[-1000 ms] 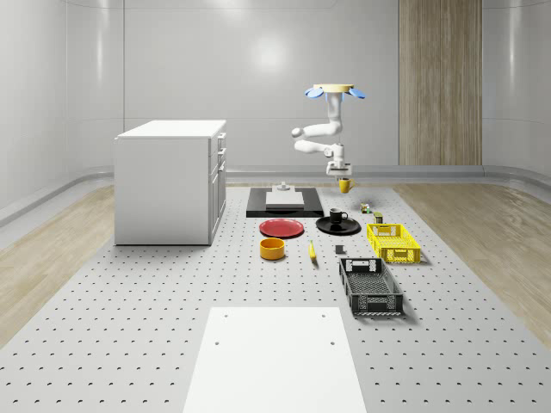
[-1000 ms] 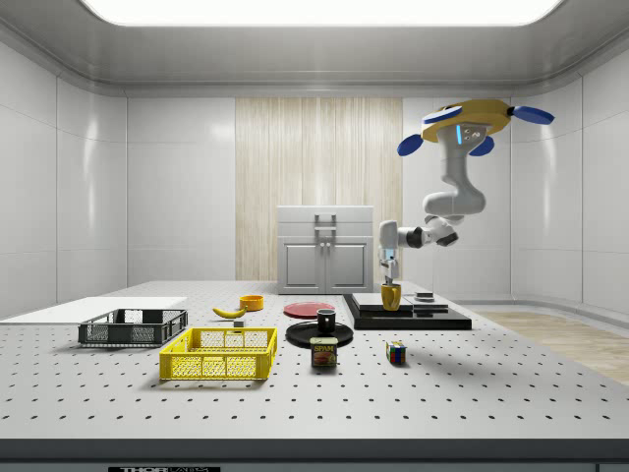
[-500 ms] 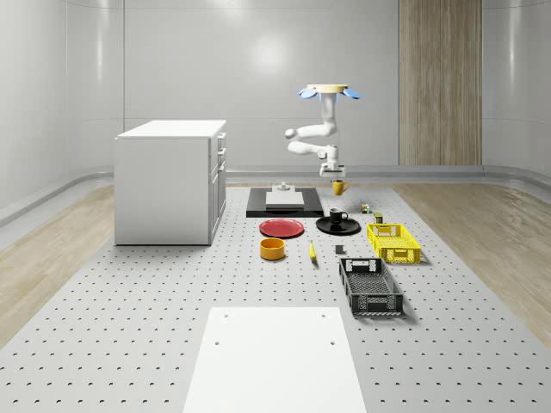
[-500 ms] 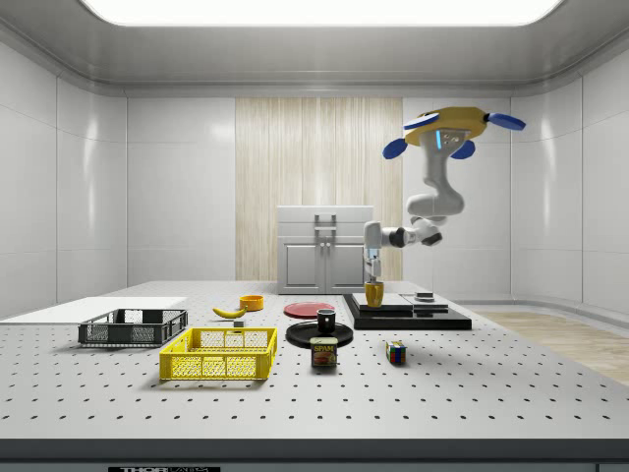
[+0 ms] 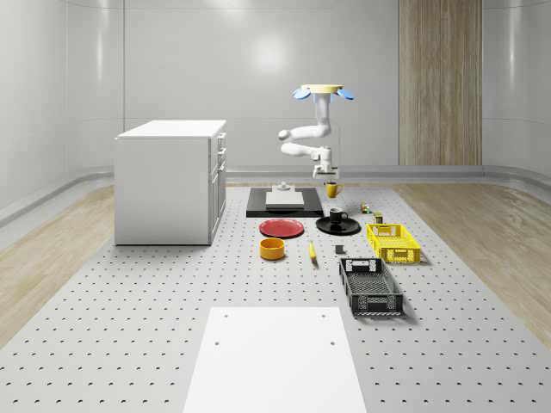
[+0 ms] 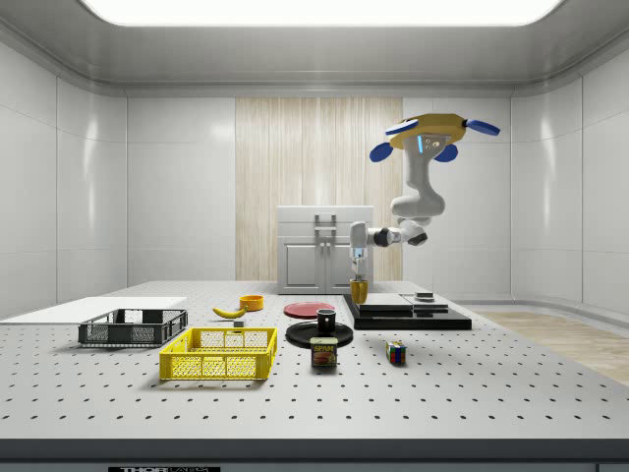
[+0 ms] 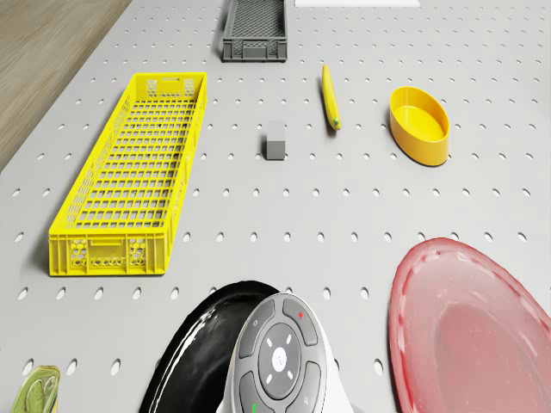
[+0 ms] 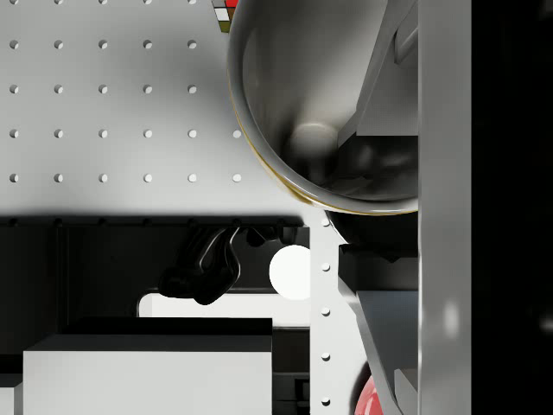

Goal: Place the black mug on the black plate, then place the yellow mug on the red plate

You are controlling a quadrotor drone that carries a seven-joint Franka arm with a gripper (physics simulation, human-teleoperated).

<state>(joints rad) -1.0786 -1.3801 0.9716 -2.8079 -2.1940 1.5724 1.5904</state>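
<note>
Drone (image 5: 325,90) hovers in the air above the far part of the perforated table (image 5: 172,292), arm bent down beneath it — no contact with any surface. Going left to right in the whole-scene view: white cabinet (image 5: 170,181) well off to the gripper's side; black platform (image 5: 284,201) with a pale block on it just beside and below the gripper; red plate (image 5: 281,228) lower and nearer the camera, bare; orange bowl (image 5: 272,249) nearer still, banana (image 5: 312,250) next to it. Gripper (image 5: 330,177) points down, fingers clenched on the yellow mug (image 5: 332,189), which hangs clear of the table with its handle toward the whole-scene view's right. Almost directly below and a little nearer the camera sits the black plate (image 5: 338,225) with the black mug (image 5: 337,216) upright on it. Further right of the gripper: small can and coloured cube near the plate, yellow crate (image 5: 393,243), then the dark crate (image 5: 370,286) nearest the camera. Side view agrees — yellow mug (image 6: 359,291) held off the surface, above the edge of the platform, black mug (image 6: 325,320) on its plate below.
</note>
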